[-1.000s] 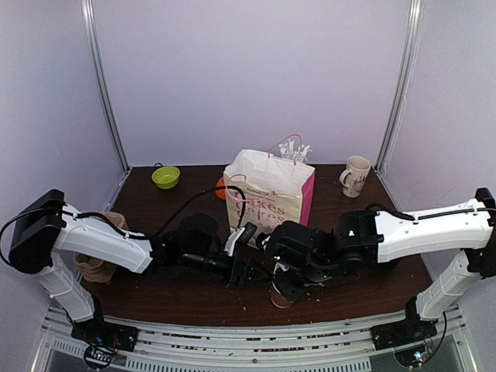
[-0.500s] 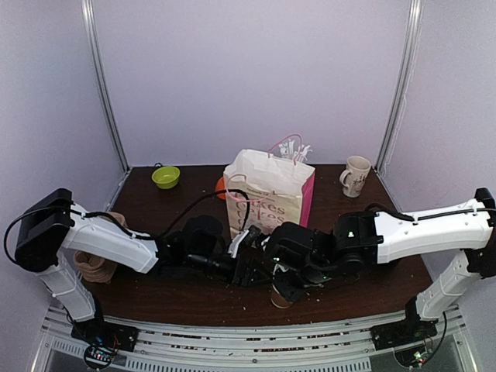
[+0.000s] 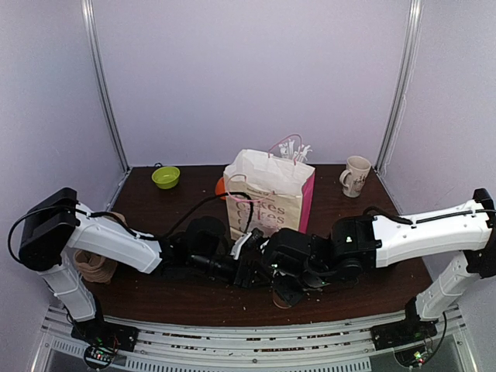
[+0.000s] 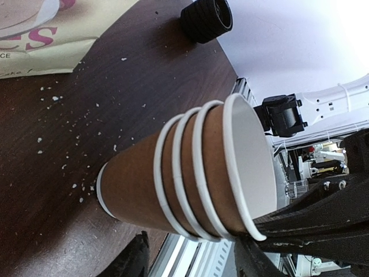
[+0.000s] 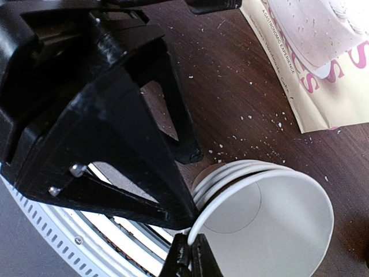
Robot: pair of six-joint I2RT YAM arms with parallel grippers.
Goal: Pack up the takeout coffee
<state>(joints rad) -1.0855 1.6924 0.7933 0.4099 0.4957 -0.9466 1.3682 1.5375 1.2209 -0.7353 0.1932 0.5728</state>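
Seen from above, the cups (image 3: 280,299) at the surface's (image 3: 147,213) near edge are mostly hidden. Four brown, white-rimmed cups sit nested. The right gripper (image 5: 187,254) pinches the top rim, and the left gripper (image 4: 193,258) stands open around them.

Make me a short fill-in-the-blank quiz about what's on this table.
The nested paper cups number ____.
The right gripper pinches the top cup by its ____.
The bowl at the back left is ____.
The mug stands on the bag's ____ side.
Missing words: four, rim, green, right.
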